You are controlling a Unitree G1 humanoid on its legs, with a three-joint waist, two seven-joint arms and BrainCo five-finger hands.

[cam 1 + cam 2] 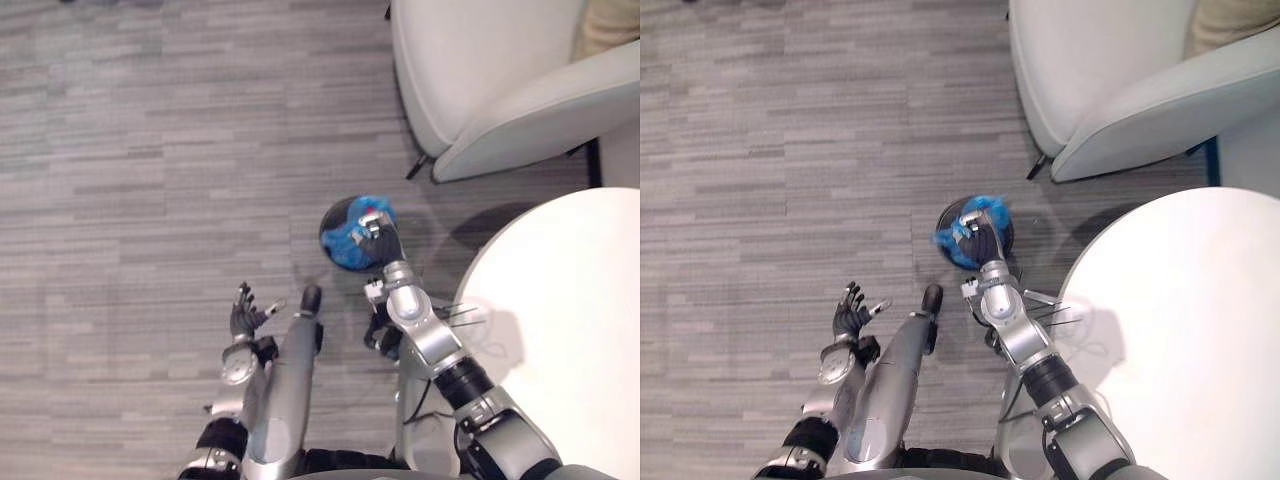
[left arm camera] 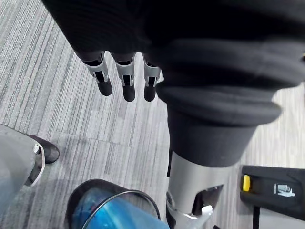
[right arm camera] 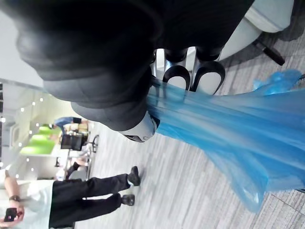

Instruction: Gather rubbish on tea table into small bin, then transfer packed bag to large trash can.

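- Two hands in play, one bin, one bag.
- Down on the grey striped floor (image 1: 150,150): one small bin (image 1: 948,216), round and black, just off the left edge of the desk (image 1: 570,320) and not touching it.
- One blue bag (image 3: 228,124), thin and see-through, with its lower part showing blue inside the bin's mouth and its top bunched up above the rim.
- Right hand (image 1: 378,232) directly over the bin, fingers (image 3: 206,75) curled tight round the bag's gathered neck, clamped on it, the film fanning out taut from the grip.
- Left hand (image 1: 243,312) low over bare floor, well to the left of the bin, holding nothing, fingers (image 2: 126,81) straight and spread apart.
- One desk, round and white, at the lower right.
- One pale armchair (image 1: 480,70) beyond the bin, near the far edge of the desk.
- One person (image 3: 71,191) in dark trousers, seen far off past the right wrist.
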